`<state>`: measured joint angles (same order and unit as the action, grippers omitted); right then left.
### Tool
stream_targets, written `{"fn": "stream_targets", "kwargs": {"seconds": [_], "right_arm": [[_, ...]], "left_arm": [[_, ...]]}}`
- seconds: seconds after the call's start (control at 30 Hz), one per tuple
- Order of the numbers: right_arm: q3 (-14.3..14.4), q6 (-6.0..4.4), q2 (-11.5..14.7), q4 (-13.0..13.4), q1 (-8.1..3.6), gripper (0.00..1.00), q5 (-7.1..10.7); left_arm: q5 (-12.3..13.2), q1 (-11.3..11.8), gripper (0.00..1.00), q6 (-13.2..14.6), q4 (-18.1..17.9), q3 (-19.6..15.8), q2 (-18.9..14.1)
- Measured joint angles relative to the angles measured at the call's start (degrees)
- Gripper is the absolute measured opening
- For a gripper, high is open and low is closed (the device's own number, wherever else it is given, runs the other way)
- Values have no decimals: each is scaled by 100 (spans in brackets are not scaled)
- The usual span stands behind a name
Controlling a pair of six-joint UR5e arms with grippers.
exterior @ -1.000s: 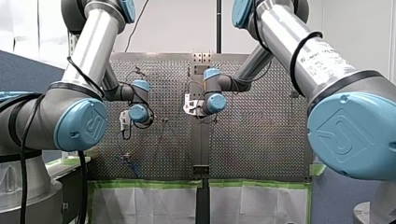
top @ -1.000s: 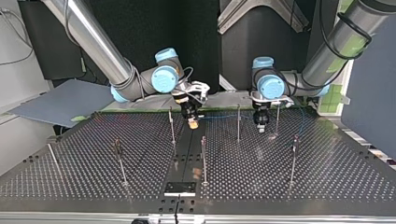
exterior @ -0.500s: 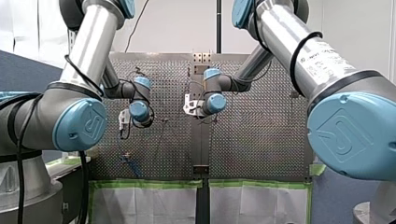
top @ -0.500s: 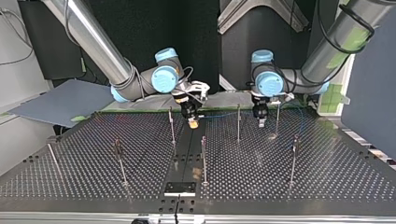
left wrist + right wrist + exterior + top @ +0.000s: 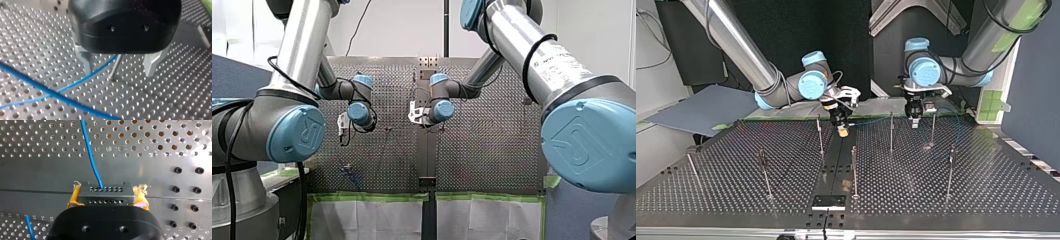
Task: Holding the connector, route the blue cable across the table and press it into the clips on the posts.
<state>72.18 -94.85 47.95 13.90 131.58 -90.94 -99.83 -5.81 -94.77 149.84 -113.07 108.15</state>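
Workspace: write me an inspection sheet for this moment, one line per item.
Surface: perforated metal table with a solid dark centre strip.
Job's things: dark grey block connector clamped in my right gripper; thin metal posts stand upright across the table.
Clutter: nothing seen.
Grippers: my right gripper, with yellow pads, is shut on the connector; my left gripper, with metal fingers, is open astride one post.
Cables: thin blue cable runs from the connector over the table and passes between my left gripper's fingers, ungripped.
Surroundings: green tape along the table's edge; grey panel at the top view's left.
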Motion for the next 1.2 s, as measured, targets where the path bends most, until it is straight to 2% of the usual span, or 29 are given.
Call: {"fn": "stream_targets", "kwargs": {"seconds": [0.3,0.6,0.9,1.2], "right_arm": [[0,-2,0,-33,-2,0,6],[0,-23,0,-35,-3,0,30],[-2,-28,1,-43,-49,0,32],[-3,-29,5,-45,-111,0,34]], "left_arm": [[-16,-154,100,-23,45,-481,-479],[-239,-359,100,-65,-6,-928,-911],[-246,-637,100,-16,-66,-1032,-966],[-220,-889,100,-259,-401,-961,-869]]}}
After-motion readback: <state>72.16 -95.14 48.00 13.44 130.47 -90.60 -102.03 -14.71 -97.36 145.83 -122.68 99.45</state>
